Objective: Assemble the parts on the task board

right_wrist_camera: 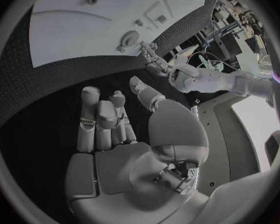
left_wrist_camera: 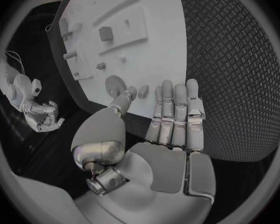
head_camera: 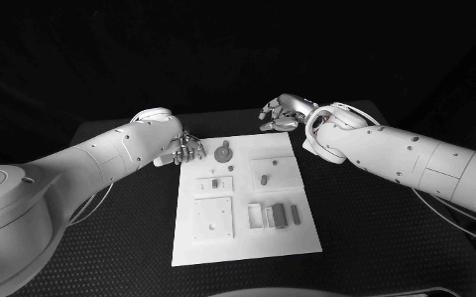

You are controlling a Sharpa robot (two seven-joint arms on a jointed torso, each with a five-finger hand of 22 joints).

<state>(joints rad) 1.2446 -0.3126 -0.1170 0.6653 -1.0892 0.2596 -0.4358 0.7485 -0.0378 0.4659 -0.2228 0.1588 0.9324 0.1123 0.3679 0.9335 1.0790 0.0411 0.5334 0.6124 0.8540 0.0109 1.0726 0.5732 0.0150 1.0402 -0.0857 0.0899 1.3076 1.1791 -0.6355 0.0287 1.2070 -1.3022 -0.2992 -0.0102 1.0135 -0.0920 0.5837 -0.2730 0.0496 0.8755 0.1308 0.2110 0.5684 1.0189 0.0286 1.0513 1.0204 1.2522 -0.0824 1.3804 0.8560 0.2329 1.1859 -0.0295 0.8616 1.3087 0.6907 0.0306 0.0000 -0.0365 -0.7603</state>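
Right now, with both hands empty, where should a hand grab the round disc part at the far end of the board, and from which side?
Take the round disc by its rim, thumb and fingers on opposite edges, coming from above. It seems to lie flat on the white board, so only the edge gives purchase. The left hand hangs right beside it; the right hand sits farther back off the board.
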